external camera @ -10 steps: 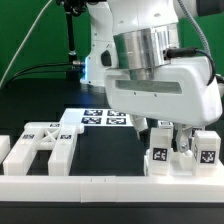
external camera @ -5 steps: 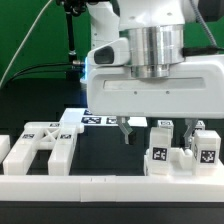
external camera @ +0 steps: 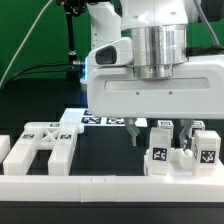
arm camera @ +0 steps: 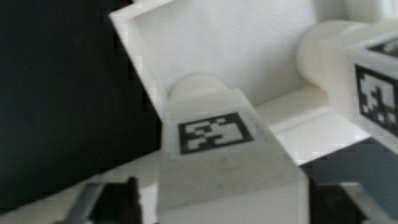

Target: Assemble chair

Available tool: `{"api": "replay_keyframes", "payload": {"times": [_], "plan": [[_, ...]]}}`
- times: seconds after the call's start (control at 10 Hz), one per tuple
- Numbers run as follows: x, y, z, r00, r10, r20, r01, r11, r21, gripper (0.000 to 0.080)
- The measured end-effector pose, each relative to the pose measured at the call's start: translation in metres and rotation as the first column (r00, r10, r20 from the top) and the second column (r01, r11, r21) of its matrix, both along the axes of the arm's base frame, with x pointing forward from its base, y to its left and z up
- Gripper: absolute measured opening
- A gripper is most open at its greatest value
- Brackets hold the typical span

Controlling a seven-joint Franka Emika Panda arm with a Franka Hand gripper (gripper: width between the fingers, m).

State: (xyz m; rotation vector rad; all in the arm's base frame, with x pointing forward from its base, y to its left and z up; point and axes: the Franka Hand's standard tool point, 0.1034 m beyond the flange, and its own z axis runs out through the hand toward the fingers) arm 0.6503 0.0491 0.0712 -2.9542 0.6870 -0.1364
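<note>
With gripper (arm camera: 217, 203) open astride tagged cube (arm camera: 214, 135), nothing held yet, centre on its flat sides, close sq. & firm w/o nudging neighbour cube (external camera: 205, 150), lower right of ext. view.

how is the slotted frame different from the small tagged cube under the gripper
The slotted frame is wide, low and gapped; the small cube is compact and solid. The frame's tags face up; the cube's faces the exterior camera. The frame lies clear of the gripper; the cube sits just below it. Both are matte white and tagged.
</note>
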Motion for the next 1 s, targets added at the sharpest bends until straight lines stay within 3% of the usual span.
{"api": "replay_keyframes", "payload": {"times": [0.1,0.3,0.4,0.5,0.7,0.8,1.0], "plan": [[-0.0001,-0.0008,-0.0001,0.997,-0.082,-0.007,0.082,0.997,0.008,0.0285],[-0.0002,-0.0013,-0.0002,0.98,-0.2,-0.019,0.2,0.98,0.02,0.0287],[-0.0007,-0.0021,-0.0002,0.919,-0.393,-0.04,0.394,0.919,0.031,0.0287],[-0.0013,-0.0023,0.0,0.832,-0.551,-0.058,0.553,0.832,0.034,0.0287],[-0.0039,0.0001,-0.0015,0.556,-0.821,-0.13,0.831,0.552,0.064,0.0287],[-0.0041,0.0001,-0.0019,0.519,-0.842,-0.143,0.854,0.515,0.067,0.0287],[-0.0041,0.0001,-0.0019,0.538,-0.831,-0.14,0.843,0.534,0.068,0.033]]}}
